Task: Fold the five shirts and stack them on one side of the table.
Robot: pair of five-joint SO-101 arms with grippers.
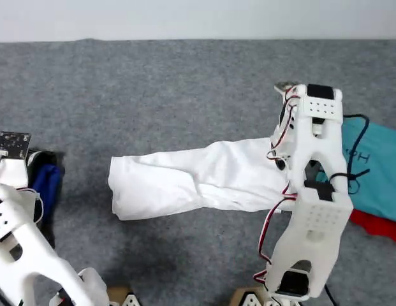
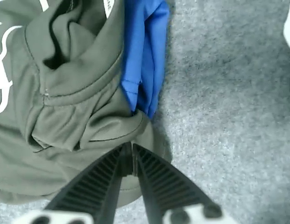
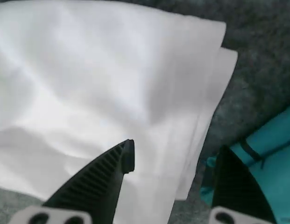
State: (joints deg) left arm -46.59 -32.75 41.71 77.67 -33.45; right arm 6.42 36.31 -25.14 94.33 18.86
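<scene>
Well left of the white shirt (image 1: 191, 178), the left end effector (image 2: 132, 151) is fully closed, its tips above a grey shirt (image 2: 65, 93) that touches a blue shirt (image 2: 145, 60). The white shirt lies rumpled mid-counter (image 1: 185, 89). The right end effector (image 3: 176, 151) is wide open and empty above the white shirt's right edge. A teal shirt (image 1: 376, 172) and a red shirt (image 1: 376, 224) lie just right of it.

— Colours near the white shirt (image 1: 185, 175)?
— Beside it, teal shirt (image 1: 386, 175) with dark print, red shirt (image 1: 379, 226). Well apart: blue shirt (image 2: 145, 51), olive-grey shirt (image 2: 65, 107) with white markings. Table (image 1: 185, 83) mottled grey.
</scene>
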